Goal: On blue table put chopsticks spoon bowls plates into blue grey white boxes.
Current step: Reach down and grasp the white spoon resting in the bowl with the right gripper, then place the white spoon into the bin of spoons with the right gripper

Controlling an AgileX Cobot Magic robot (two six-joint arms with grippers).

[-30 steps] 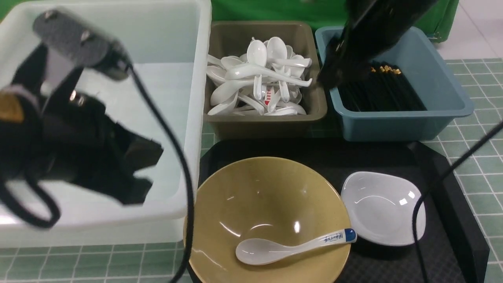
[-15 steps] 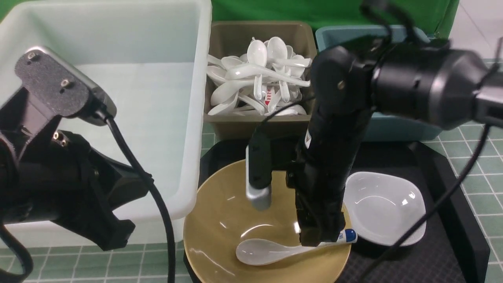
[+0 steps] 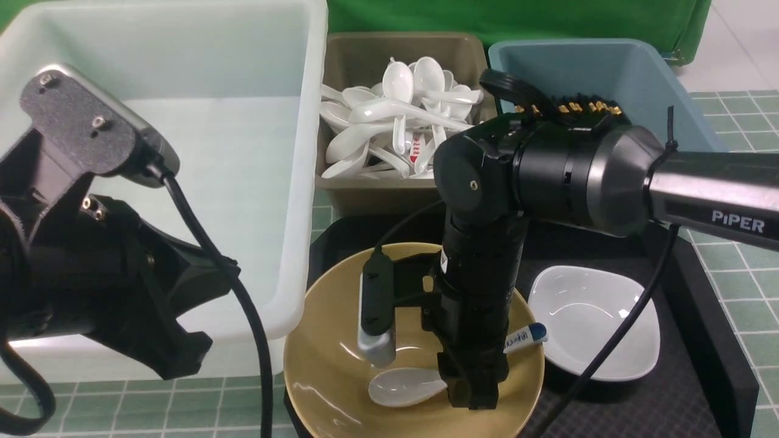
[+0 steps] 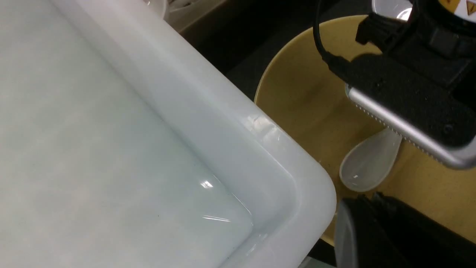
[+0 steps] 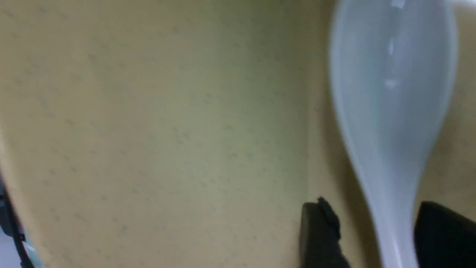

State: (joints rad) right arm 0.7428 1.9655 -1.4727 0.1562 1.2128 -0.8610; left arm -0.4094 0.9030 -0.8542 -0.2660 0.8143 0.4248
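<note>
**One spoon in the yellow bowl, right hand astride its handle**

Three boxes line the far side of the green-tiled desk point(image 3: 748, 304). The big white box point(image 3: 301, 213) is on the left, the blue box point(image 3: 608, 67) holding dark chopsticks point(image 3: 584, 108) is on the right, and the grey box point(image 3: 414, 194) heaped with white spoons sits between them. In front of them a black tray point(image 3: 688, 389) carries the yellow bowl point(image 3: 328, 365), with a small white dish point(image 3: 584, 328) just beside it.

The right hand point(image 3: 471, 398) points straight down into the bowl. Its fingers point(image 5: 321, 234) stand apart, one on each side of the spoon's narrow neck, with bowl surface showing on at least one side, so I judge it not yet clamped. The left hand point(image 3: 185, 356), its fingers together, hangs by the white box's near corner, well off to the side.

The spoon point(image 3: 405, 386) lies across the bowl's floor. Its scoop points toward the left arm, and its blue-tipped handle point(image 3: 529, 333) rises toward the dish. The hand's opening is set across that long axis, so the right arm is clearly the one placed to grip it.
</note>
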